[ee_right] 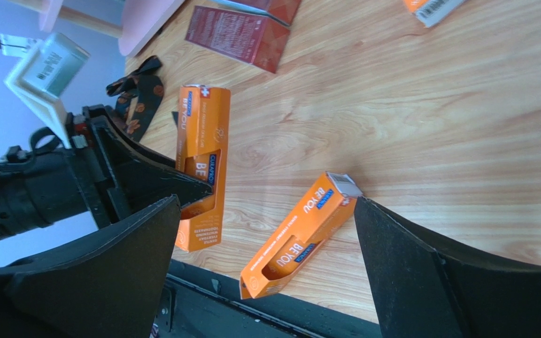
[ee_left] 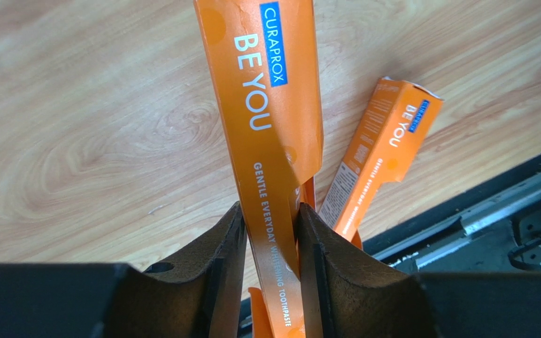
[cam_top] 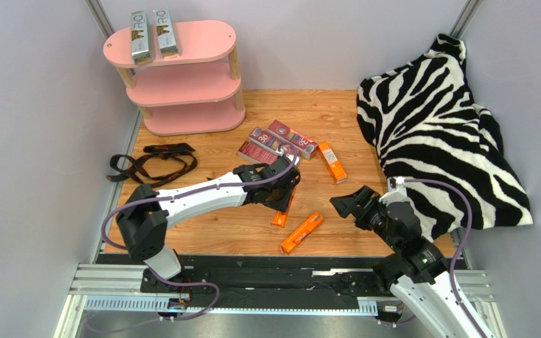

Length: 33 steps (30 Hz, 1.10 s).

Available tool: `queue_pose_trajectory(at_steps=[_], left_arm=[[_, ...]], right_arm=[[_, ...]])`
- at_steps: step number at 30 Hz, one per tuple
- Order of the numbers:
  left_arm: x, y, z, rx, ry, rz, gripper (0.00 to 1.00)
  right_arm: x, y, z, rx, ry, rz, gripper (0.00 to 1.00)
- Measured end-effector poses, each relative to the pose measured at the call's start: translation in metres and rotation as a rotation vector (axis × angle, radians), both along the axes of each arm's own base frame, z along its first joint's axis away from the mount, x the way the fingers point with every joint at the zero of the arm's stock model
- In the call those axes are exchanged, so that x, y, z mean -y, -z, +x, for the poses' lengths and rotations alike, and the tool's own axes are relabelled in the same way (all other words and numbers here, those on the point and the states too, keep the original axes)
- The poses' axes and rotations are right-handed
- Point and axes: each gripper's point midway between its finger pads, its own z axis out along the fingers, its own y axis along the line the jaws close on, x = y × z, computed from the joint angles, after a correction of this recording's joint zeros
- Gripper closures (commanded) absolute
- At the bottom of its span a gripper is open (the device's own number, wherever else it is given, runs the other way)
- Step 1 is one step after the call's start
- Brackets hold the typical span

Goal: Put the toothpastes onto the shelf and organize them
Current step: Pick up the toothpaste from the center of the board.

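**Orange carton caught in the left gripper, two of eight on the shelf**

We counted eight toothpastes. Two silver-grey cartons lay side by side on the left half of the pink shelf's top board, and the right half of that board showed bare pink. Three dark red cartons sat in a loose, overlapping cluster on the wooden table, between the shelf and the left arm.

Three cartons were orange. The left gripper was clamped tight on one near its lower end, and the card had a cut-out window where the pads met it. We could not tell whether it had lifted off the wood. A second orange carton lay just beside it, angled, close to the table's near edge and the black rail beyond. A third orange carton lay farther back, near the zebra-print cloth.

The right gripper hung with its jaws spread wide and nothing between them, above the wood near the second orange carton.

Bare wood showed between the two arms and ahead of the right gripper. The cloth covered the table's right side and a black strap lay at its left edge, below the shelf.
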Motion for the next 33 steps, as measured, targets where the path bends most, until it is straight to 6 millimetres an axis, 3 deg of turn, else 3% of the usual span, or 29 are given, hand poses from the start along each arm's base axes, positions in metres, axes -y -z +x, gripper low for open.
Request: queue_pose_trajectory(at_steps=[6, 12, 21, 33], left_arm=[[-0.003, -0.031, -0.002, 0.028, 0.042, -0.072, 0.61], [-0.001, -0.067, -0.010, 0.011, 0.144, -0.283, 0.59], [0.010, -0.129, -0.046, -0.011, 0.408, -0.647, 0.58], [0.024, -0.155, -0.089, -0.098, 0.653, -0.955, 0.57]], right_arm=[[-0.022, -0.012, 0.000, 0.055, -0.105, 0.062, 0.00], [-0.045, -0.034, -0.003, 0.141, -0.230, 0.141, 0.00], [-0.076, -0.062, -0.013, 0.291, -0.428, 0.273, 0.00], [-0.088, -0.120, -0.041, 0.547, -0.604, 0.415, 0.00]])
